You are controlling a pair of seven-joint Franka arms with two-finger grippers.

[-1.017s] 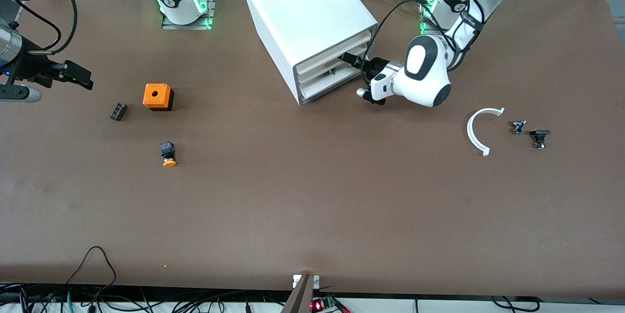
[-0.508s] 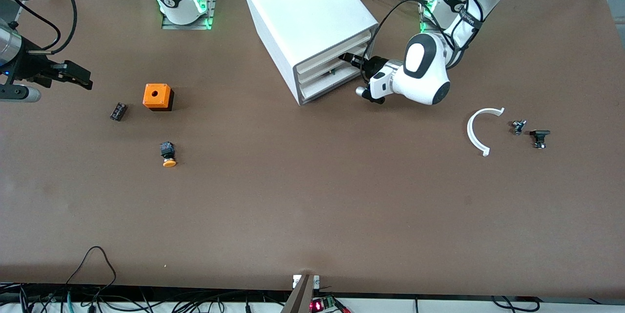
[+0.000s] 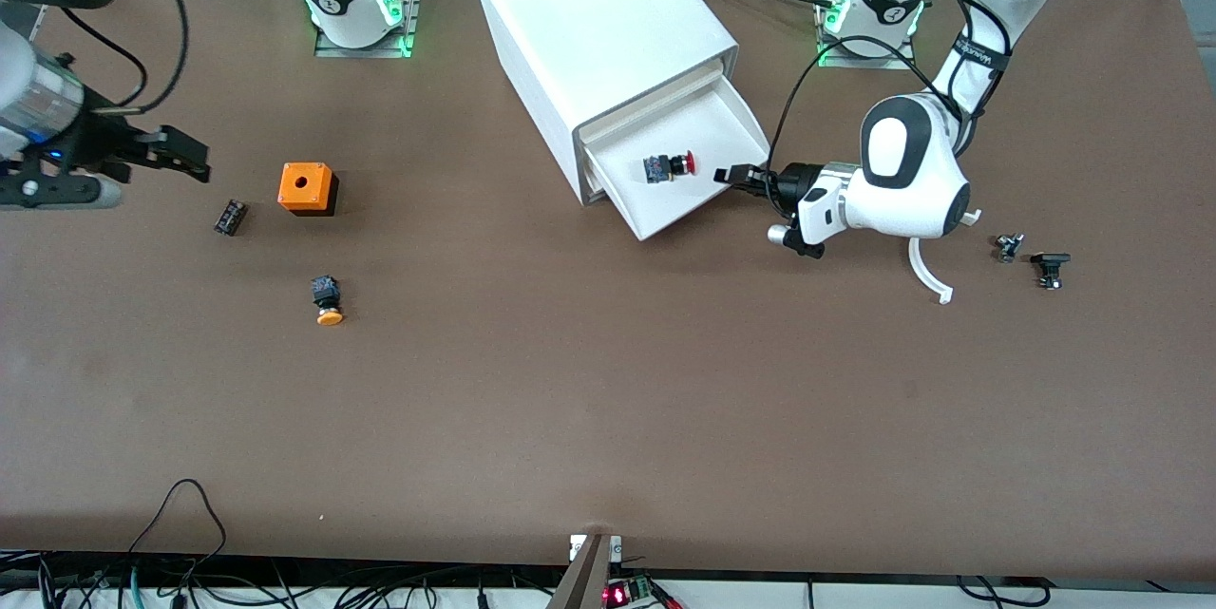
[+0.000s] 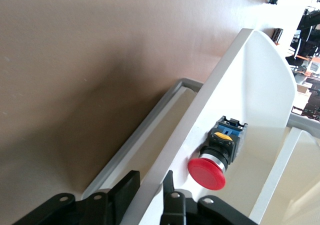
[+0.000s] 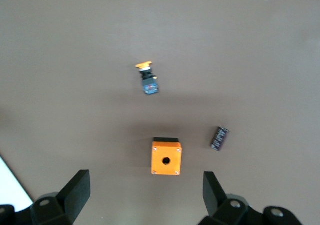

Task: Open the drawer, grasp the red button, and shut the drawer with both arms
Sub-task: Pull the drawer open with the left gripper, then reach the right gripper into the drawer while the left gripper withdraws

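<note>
The middle drawer [image 3: 705, 129] of the white cabinet [image 3: 598, 29] stands pulled far out. The red-capped button [image 3: 668, 165] lies on its side in the drawer, cap toward the drawer's front wall; it also shows in the left wrist view [image 4: 216, 152]. My left gripper [image 3: 725, 175] is shut on the drawer's front wall [image 4: 240, 85], one finger outside it and one inside, close to the red cap. In the left wrist view this gripper [image 4: 149, 191] straddles the wall. My right gripper [image 3: 182, 156] is open and empty, up over the table by the orange box [image 3: 306, 188].
The orange-capped button [image 3: 327, 299] and a small black part [image 3: 230, 217] lie near the orange box. A white curved piece [image 3: 926, 272] lies partly under the left arm's wrist, with two small dark parts [image 3: 1009, 247] [image 3: 1049, 268] beside it.
My left gripper has drawn the middle drawer out of the cabinet, and the red-capped button has come into sight. My right gripper has shifted slightly toward the orange box.
</note>
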